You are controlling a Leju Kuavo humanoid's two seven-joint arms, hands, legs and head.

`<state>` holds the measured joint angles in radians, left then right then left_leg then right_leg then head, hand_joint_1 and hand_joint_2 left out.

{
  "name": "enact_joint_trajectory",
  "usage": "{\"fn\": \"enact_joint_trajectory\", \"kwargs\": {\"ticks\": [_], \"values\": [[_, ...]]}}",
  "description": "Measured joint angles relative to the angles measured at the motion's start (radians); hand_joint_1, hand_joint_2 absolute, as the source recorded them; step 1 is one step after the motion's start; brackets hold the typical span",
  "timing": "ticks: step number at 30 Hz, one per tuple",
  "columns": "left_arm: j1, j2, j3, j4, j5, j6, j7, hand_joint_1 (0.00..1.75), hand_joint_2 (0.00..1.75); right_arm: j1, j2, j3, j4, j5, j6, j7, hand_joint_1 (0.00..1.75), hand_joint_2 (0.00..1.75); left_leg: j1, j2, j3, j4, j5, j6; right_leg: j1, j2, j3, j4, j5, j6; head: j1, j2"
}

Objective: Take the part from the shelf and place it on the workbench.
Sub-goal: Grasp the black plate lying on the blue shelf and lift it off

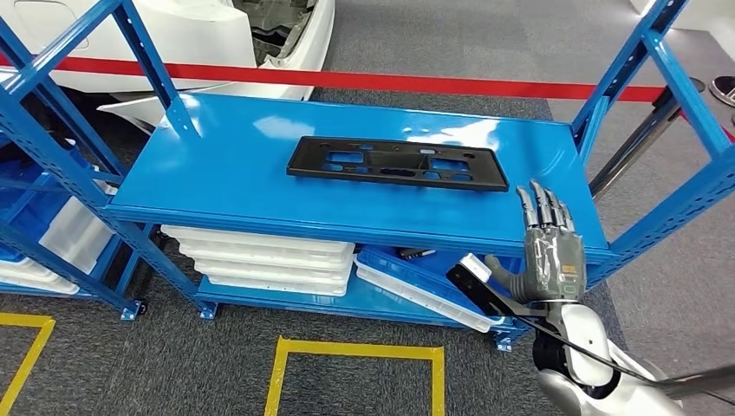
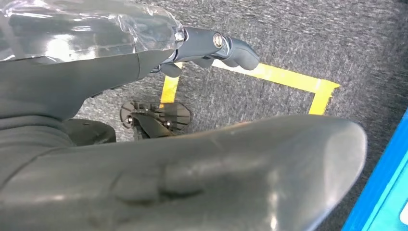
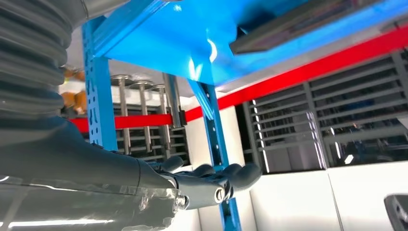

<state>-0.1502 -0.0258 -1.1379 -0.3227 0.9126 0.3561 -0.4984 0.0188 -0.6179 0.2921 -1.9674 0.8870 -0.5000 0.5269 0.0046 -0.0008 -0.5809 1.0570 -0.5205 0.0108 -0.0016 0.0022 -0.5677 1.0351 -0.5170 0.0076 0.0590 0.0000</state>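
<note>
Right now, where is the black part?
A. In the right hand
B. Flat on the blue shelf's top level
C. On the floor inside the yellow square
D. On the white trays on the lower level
B: the black part lies flat on the top level of the blue shelf, while the right hand is raised off to its right near the shelf's front edge, fingers apart and holding nothing.

Right hand (image 1: 548, 247) raised, fingers straight and apart — left hand (image 2: 144, 110) empty, hanging low.
</note>
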Motion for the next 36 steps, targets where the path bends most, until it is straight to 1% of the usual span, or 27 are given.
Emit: {"fn": "enact_joint_trajectory", "kwargs": {"ticks": [2, 3, 4, 5, 7, 8, 9, 10, 11, 13, 14, 16, 18, 19, 20, 22, 23, 24, 25, 27, 28, 29, 30, 33, 34, 35, 36], "values": [[0.001, 0.0, 0.0, 0.0, 0.0, 0.0, 0.001, 0.0, 0.0, 0.002, -0.012, -0.007, 0.005, -0.001, 0.012, 0.01, 0.0, 1.75, 0.001, 0.0, 0.0, -0.006, 0.003, 0.006, -0.003, 0.0, -0.001, 0.003, -0.003, 0.008, 0.001, 0.0], [0.0, 0.0, 0.0, 0.0, 0.0, 0.0, 0.001, 0.0, 0.0, 0.002, -0.019, -0.011, 0.007, -0.002, 0.017, 0.013, 0.0, 1.75, 0.004, 0.001, 0.002, -0.009, 0.004, 0.01, -0.004, 0.0, -0.004, 0.015, -0.013, 0.013, 0.004, 0.0], [-0.001, 0.0, 0.0, 0.0, 0.0, 0.001, 0.001, 0.0, 0.0, 0.003, -0.025, -0.015, 0.009, -0.004, 0.022, 0.016, 0.0, 1.75, 0.007, 0.002, 0.004, -0.013, 0.006, 0.014, -0.005, 0.0, -0.015, 0.042, -0.031, 0.019, 0.008, 0.0], [-0.003, 0.0, 0.0, 0.0, 0.0, 0.0, 0.001, 0.0, 0.0, 0.003, -0.031, -0.018, 0.012, -0.005, 0.027, 0.018, 0.0, 1.75, 0.008, 0.002, 0.005, -0.014, 0.006, 0.016, -0.007, 0.0, -0.036, 0.088, -0.058, 0.026, 0.013, 0.0], [-0.003, 0.0, 0.0, 0.0, 0.0, 0.0, 0.001, 0.0, 0.0, 0.007, -0.038, -0.022, 0.019, -0.01, 0.033, 0.019, 0.0, 1.75, 0.009, 0.003, 0.005, -0.014, 0.006, 0.018, -0.011, 0.0, -0.098, 0.215, -0.112, 0.036, 0.021, 0.0], [-0.002, 0.0, 0.0, 0.0, 0.0, 0.0, 0.001, 0.0, 0.0, 0.009, -0.041, -0.023, 0.024, -0.012, 0.035, 0.02, 0.0, 1.75, 0.009, 0.003, 0.005, -0.014, 0.005, 0.019, -0.013, 0.0, -0.121, 0.257, -0.119, 0.039, 0.023, 0.0], [-0.002, 0.0, 0.0, 0.0, 0.0, 0.0, 0.002, 0.0, 0.0, 0.011, -0.043, -0.023, 0.028, -0.015, 0.037, 0.02, 0.0, 1.75, 0.009, 0.003, 0.006, -0.014, 0.004, 0.019, -0.015, 0.0, -0.13, 0.268, -0.109, 0.039, 0.024, 0.0], [-0.002, 0.0, 0.0, 0.0, 0.0, 0.0, 0.002, 0.0, 0.0, 0.012, -0.046, -0.024, 0.032, -0.017, 0.038, 0.02, 0.0, 1.75, 0.009, 0.003, 0.008, -0.014, 0.003, 0.019, -0.015, 0.0, -0.118, 0.234, -0.078, 0.038, 0.025, 0.0], [-0.003, 0.0, 0.0, 0.0, 0.0, 0.0, 0.002, 0.0, 0.0, 0.012, -0.049, -0.025, 0.035, -0.018, 0.039, 0.021, 0.0, 1.75, 0.009, 0.002, 0.011, -0.014, 0.001, 0.018, -0.016, 0.0, -0.09, 0.169, -0.036, 0.035, 0.027, 0.0], [-0.004, 0.0, 0.0, 0.0, 0.0, 0.0, 0.002, 0.0, 0.0, 0.011, -0.057, -0.029, 0.041, -0.019, 0.041, 0.021, 0.0, 1.75, 0.007, 0.001, 0.014, -0.015, -0.001, 0.014, -0.012, 0.0, -0.034, 0.042, 0.015, 0.028, 0.029, 0.0], [-0.004, 0.0, 0.0, 0.0, 0.0, 0.0, 0.003, 0.0, 0.0, 0.011, -0.06, -0.03, 0.043, -0.02, 0.042, 0.021, 0.0, 1.75, 0.007, 0.0, 0.014, -0.016, -0.002, 0.01, -0.009, 0.001, -0.02, 0.008, 0.024, 0.024, 0.03, 0.0], [-0.004, 0.0, 0.0, 0.0, 0.0, 0.0, 0.004, 0.0, 0.0, 0.012, -0.065, -0.033, 0.048, -0.021, 0.043, 0.021, 0.0, 1.75, 0.006, 0.0, 0.014, -0.02, 0.0, 0.0, -0.003, 0.002, -0.018, -0.008, 0.022, 0.016, 0.029, 0.0], [-0.005, 0.0, 0.0, 0.0, 0.0, 0.0, 0.006, 0.0, 0.0, 0.012, -0.07, -0.036, 0.051, -0.021, 0.043, 0.021, 0.0, 1.75, 0.005, 0.001, 0.015, -0.013, -0.009, -0.011, -0.008, 0.002, -0.012, -0.019, 0.025, 0.006, 0.026, 0.0], [-0.005, 0.0, 0.0, 0.0, 0.0, 0.0, 0.006, 0.0, 0.0, 0.012, -0.072, -0.037, 0.053, -0.021, 0.043, 0.021, 0.0, 1.75, 0.005, 0.001, 0.008, 0.01, -0.026, -0.015, -0.01, 0.001, -0.008, -0.025, 0.027, 0.0, 0.021, 0.0], [-0.006, 0.0, 0.0, 0.0, 0.001, 0.0, 0.006, 0.0, 0.0, 0.011, -0.074, -0.037, 0.054, -0.022, 0.044, 0.022, 0.0, 1.75, 0.004, 0.001, -0.009, 0.054, -0.053, -0.018, -0.013, -0.001, -0.004, -0.03, 0.029, -0.005, 0.016, 0.0], [-0.004, 0.0, 0.0, 0.0, 0.002, 0.0, 0.006, 0.0, 0.0, 0.01, -0.075, -0.037, 0.059, -0.026, 0.048, 0.022, 0.0, 1.75, 0.004, 0.001, -0.068, 0.181, -0.113, -0.021, -0.01, -0.003, -0.003, -0.029, 0.026, -0.012, 0.007, 0.0], [-0.003, 0.0, 0.0, 0.0, 0.003, 0.0, 0.006, 0.0, 0.0, 0.01, -0.075, -0.037, 0.062, -0.029, 0.051, 0.022, 0.0, 1.75, 0.004, 0.001, -0.094, 0.233, -0.129, -0.022, -0.01, -0.004, -0.002, -0.027, 0.025, -0.014, 0.005, 0.0], [-0.002, 0.0, 0.0, 0.0, 0.004, 0.001, 0.006, 0.0, 0.0, 0.01, -0.075, -0.037, 0.065, -0.031, 0.054, 0.022, 0.0, 1.75, 0.004, 0.001, -0.107, 0.256, -0.127, -0.022, -0.009, -0.004, -0.002, -0.025, 0.023, -0.015, 0.004, 0.0], [-0.001, 0.0, 0.0, 0.0, 0.005, 0.001, 0.006, 0.0, 0.0, 0.009, -0.075, -0.037, 0.068, -0.034, 0.058, 0.022, 0.0, 1.75, 0.005, 0.001, -0.101, 0.24, -0.106, -0.022, -0.009, -0.003, 0.0, -0.023, 0.02, -0.015, 0.003, 0.0], [-0.002, 0.0, 0.0, 0.0, 0.007, 0.002, 0.006, 0.0, 0.0, 0.006, -0.075, -0.036, 0.074, -0.036, 0.063, 0.022, 0.0, 1.75, 0.006, 0.001, -0.051, 0.121, -0.035, -0.018, -0.011, -0.002, 0.003, -0.016, 0.012, -0.01, 0.001, 0.0], [-0.002, 0.0, 0.0, 0.0, 0.008, 0.002, 0.006, 0.0, 0.0, 0.003, -0.075, -0.036, 0.077, -0.037, 0.066, 0.022, 0.0, 1.75, 0.006, 0.0, -0.026, 0.06, -0.011, -0.015, -0.009, -0.001, 0.002, -0.008, 0.007, -0.006, -0.001, 0.0], [-0.002, 0.0, 0.0, 0.0, 0.008, 0.002, 0.006, 0.0, 0.0, -0.001, -0.076, -0.036, 0.079, -0.037, 0.068, 0.022, 0.0, 1.75, 0.006, 0.0, -0.011, 0.021, 0.002, -0.012, -0.008, 0.0, 0.0, -0.001, 0.003, -0.001, -0.001, 0.0], [-0.002, 0.0, 0.0, 0.0, 0.008, 0.002, 0.006, 0.0, 0.0, -0.004, -0.076, -0.036, 0.081, -0.038, 0.07, 0.022, 0.0, 1.75, 0.004, 0.0, -0.006, 0.006, 0.002, -0.008, -0.007, 0.001, -0.003, 0.004, 0.0, 0.003, -0.001, 0.0], [-0.001, 0.0, 0.0, 0.0, 0.009, 0.003, 0.006, 0.0, 0.0, -0.011, -0.08, -0.036, 0.088, -0.038, 0.075, 0.022, 0.0, 1.75, 0.004, 0.0, -0.006, -0.001, 0.003, 0.005, -0.009, 0.001, -0.005, 0.01, -0.005, 0.015, 0.002, 0.0], [-0.002, 0.0, 0.0, 0.0, 0.008, 0.003, 0.006, 0.0, 0.0, -0.014, -0.082, -0.036, 0.09, -0.038, 0.076, 0.022, 0.0, 1.75, 0.007, 0.0, -0.004, -0.005, 0.005, 0.01, -0.01, 0.001, -0.01, 0.026, -0.018, 0.02, 0.005, 0.0], [-0.004, 0.0, 0.0, 0.0, 0.007, 0.003, 0.006, 0.0, 0.0, -0.018, -0.084, -0.036, 0.093, -0.038, 0.077, 0.022, 0.0, 1.75, 0.009, 0.001, -0.002, -0.008, 0.007, 0.014, -0.011, 0.0, -0.026, 0.064, -0.041, 0.025, 0.009, 0.0], [-0.005, 0.0, 0.0, 0.0, 0.006, 0.003, 0.006, 0.0, 0.0, -0.021, -0.085, -0.035, 0.096, -0.038, 0.079, 0.022, 0.0, 1.75, 0.01, 0.002, -0.001, -0.009, 0.008, 0.016, -0.013, 0.0, -0.051, 0.119, -0.07, 0.031, 0.014, 0.0]]}}
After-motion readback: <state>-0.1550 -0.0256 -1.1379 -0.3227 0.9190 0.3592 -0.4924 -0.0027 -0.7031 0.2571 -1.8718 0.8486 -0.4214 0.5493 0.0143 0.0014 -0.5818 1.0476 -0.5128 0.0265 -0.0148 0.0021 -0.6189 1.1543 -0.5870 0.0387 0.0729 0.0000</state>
